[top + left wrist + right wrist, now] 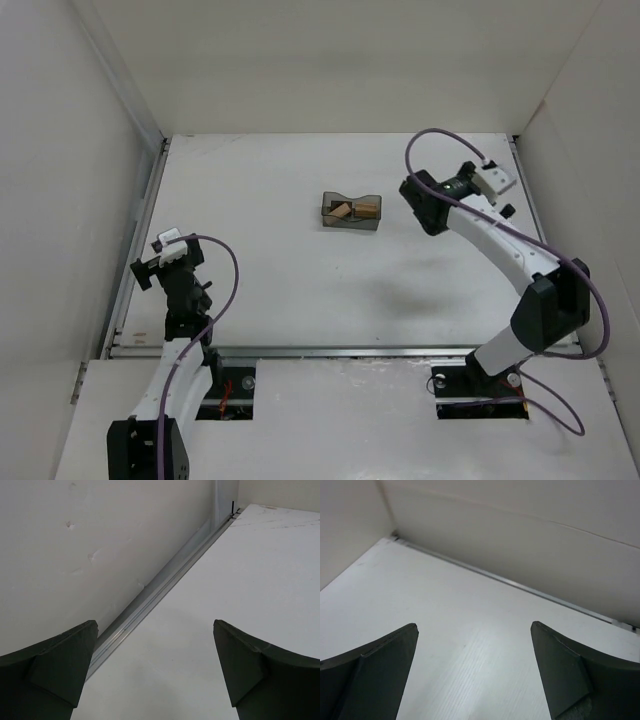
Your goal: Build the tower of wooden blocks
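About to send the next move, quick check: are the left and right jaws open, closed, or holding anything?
Left gripper: jaws open, nothing between them.
Right gripper: jaws open, nothing between them.

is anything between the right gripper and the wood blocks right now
Nothing lies on the table between the right gripper and the wood blocks in the top view. The blocks do sit inside the grey bin, so its walls surround them. Reaching in from above looks clear.
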Available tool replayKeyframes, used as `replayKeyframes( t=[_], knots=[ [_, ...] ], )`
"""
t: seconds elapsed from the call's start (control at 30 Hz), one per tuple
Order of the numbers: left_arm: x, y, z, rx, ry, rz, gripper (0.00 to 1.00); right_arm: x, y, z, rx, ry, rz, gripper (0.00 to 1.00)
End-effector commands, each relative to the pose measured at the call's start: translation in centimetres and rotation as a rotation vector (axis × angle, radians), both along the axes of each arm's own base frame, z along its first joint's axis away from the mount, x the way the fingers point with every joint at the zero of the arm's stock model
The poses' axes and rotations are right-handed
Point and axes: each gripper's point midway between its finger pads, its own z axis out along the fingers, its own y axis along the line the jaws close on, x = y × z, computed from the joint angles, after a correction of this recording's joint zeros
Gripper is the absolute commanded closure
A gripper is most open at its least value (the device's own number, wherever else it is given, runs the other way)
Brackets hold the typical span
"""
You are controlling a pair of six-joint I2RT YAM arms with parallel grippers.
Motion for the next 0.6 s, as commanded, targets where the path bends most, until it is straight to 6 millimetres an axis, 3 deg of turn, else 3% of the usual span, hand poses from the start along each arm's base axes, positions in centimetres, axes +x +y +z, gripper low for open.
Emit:
replayKeyframes(
  t=[0.0, 0.07, 0.13, 0.17, 0.2, 0.23, 0.27, 0.3, 0.33, 0.37, 0.4, 0.43, 0.47, 0.5, 0.53, 0.57],
  knots=[
    [0.4, 0.1, 2.7, 0.005, -0.078, 0.0, 0.0, 1.4, 3.8, 6.3, -0.281, 0.001, 0.11, 0.0],
    [0.4, 0.1, 2.7, 0.005, -0.078, 0.0, 0.0, 3.5, 8.2, 6.2, -0.284, 0.061, 0.192, 0.0],
    [1.7, -1.2, 3.5, 0.068, -0.03, -0.102, 0.0, 4.7, 11.0, 5.4, -0.324, 0.212, 0.243, 0.0],
    [2.9, -2.4, 5.0, 0.109, 0.051, -0.192, 0.0, 5.5, 12.7, 6.3, -0.31, 0.218, 0.268, 0.0],
    [4.0, -4.1, 6.0, 0.168, 0.12, -0.312, 0.0, 7.0, 14.1, 4.2, -0.345, 0.316, 0.28, 0.0],
    [5.4, -7.3, 7.4, 0.214, 0.142, -0.513, 0.0, 7.9, 15.3, 3.0, -0.338, 0.438, 0.319, 0.0],
    [6.1, -8.9, 11.7, 0.171, 0.102, -0.594, 0.0, 9.6, 17.2, 2.2, -0.309, 0.514, 0.399, 0.0],
    [6.9, -10.0, 13.5, 0.172, 0.104, -0.659, 0.0, 11.6, 19.1, -1.2, -0.298, 0.698, 0.606, 0.0],
    [9.2, -12.1, 12.4, 0.148, 0.19, -0.794, 0.0, 11.9, 24.2, -1.9, -0.165, 0.717, 1.035, 0.02],
    [10.6, -13.2, 12.9, 0.142, 0.237, -0.844, 0.0, 13.2, 26.3, 0.4, -0.118, 0.52, 1.112, 0.0],
    [11.9, -13.9, 17.5, 0.149, 0.252, -0.859, 0.0, 13.2, 26.0, 0.7, -0.054, 0.459, 1.131, 0.0],
    [15.9, -14.8, 13.6, 0.102, 0.423, -0.889, 0.0, 13.0, 26.1, 3.2, 0.014, 0.36, 1.178, 0.0],
    [17.5, -16.5, 13.6, 0.103, 0.492, -0.946, 0.0, 13.2, 28.4, 3.9, 0.117, 0.279, 1.314, 0.0],
    [21.0, -17.5, 13.7, 0.076, 0.6, -0.973, 0.0, 13.8, 28.2, 3.4, 0.155, 0.267, 1.371, 0.0],
    [20.5, -18.3, 18.4, 0.107, 0.537, -0.985, 0.0, 13.9, 28.8, 3.3, 0.181, 0.254, 1.434, 0.0],
    [23.9, -20.8, 13.5, 0.069, 0.668, -1.032, 0.0, 14.2, 29.5, 2.4, 0.209, 0.268, 1.487, 0.0]
  ],
)
